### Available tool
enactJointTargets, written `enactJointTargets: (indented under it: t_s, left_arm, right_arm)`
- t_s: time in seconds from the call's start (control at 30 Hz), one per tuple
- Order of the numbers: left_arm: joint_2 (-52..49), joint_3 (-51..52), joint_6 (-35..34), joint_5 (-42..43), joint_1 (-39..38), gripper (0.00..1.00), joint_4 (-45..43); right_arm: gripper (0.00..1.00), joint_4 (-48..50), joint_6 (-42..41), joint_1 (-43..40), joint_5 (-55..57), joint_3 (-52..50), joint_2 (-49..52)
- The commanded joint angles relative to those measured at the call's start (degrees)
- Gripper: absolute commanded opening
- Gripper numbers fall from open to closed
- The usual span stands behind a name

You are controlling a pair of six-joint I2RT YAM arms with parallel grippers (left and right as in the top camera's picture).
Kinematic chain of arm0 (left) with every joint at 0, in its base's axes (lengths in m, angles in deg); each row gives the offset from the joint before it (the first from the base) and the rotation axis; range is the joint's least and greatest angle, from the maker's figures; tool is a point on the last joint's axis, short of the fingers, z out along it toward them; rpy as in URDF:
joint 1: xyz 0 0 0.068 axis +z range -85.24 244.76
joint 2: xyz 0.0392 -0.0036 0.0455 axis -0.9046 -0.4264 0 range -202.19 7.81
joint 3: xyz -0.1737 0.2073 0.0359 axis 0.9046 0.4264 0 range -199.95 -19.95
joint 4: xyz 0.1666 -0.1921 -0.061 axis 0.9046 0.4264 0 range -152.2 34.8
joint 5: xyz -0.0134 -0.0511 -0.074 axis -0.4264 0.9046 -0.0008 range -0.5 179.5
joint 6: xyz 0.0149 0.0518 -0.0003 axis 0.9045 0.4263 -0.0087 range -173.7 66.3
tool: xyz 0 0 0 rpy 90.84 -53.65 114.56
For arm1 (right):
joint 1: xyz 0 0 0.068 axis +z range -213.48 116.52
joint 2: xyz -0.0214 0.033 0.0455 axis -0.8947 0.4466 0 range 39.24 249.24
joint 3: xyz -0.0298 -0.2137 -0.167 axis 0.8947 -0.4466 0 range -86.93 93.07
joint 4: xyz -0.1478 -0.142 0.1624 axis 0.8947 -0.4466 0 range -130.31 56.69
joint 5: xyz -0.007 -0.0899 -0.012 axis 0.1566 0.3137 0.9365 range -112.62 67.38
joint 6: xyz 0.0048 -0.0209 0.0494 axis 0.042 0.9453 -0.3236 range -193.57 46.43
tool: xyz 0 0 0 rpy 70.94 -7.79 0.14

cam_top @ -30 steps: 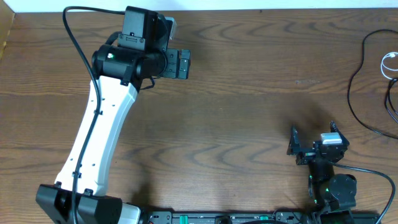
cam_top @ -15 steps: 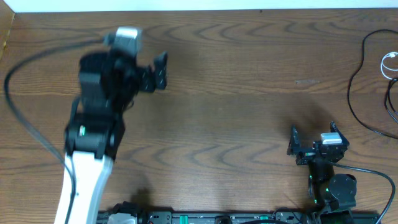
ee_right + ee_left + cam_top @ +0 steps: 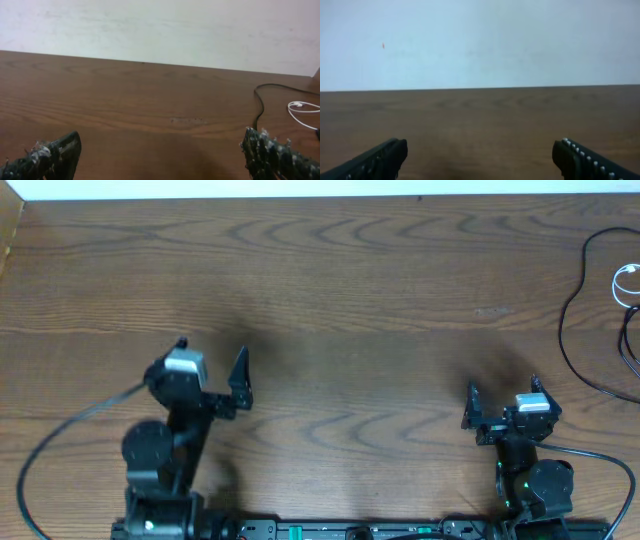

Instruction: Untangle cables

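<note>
The cables lie at the table's far right edge. A black cable (image 3: 566, 320) curves in a long loop, and a short white cable (image 3: 627, 280) curls beside it. The right wrist view shows the same black cable (image 3: 257, 102) and white cable (image 3: 303, 108) at its right side. My left gripper (image 3: 212, 360) stands open near the front left, far from the cables, with nothing between its fingers (image 3: 380, 159). My right gripper (image 3: 502, 395) stands open near the front right, short of the black loop, and it is empty (image 3: 162, 152).
The brown wooden table (image 3: 350, 300) ends at a pale wall (image 3: 480, 40) beyond its far edge. Both arm bases sit along the front edge, each with a thick black wire (image 3: 40, 460) trailing from it.
The left arm has pulled back from the far left of the table to the front edge, still held high. The right arm and the cables have not moved.
</note>
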Motion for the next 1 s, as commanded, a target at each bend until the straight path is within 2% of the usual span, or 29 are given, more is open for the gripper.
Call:
enactJointTargets:
  t_s: [0.0,0.43,0.53,0.67,0.97]
  left_arm:
    - [6.1,6.0,1.2,-1.3,0.3,0.98,-1.7]
    - [23.5,21.7,2.9,-2.6,0.3,0.98,-3.2]
    - [24.4,23.9,2.9,-3.3,0.3,0.98,-3.1]
    - [24.4,24.2,2.9,-4.0,0.3,0.98,2.8]
    - [24.2,24.2,2.9,-4.1,0.3,0.98,2.6]
  right_arm:
    - [0.99,-0.2,0.2,0.1,-0.1,-0.1,-0.3]
    - [0.99,-0.2,0.2,0.1,-0.1,-0.1,-0.3]
    - [0.99,-0.2,0.2,0.1,-0.1,-0.1,-0.3]
    - [0.99,-0.2,0.2,0.1,-0.1,-0.1,-0.3]
    - [0.99,-0.2,0.2,0.1,-0.1,-0.1,-0.3]
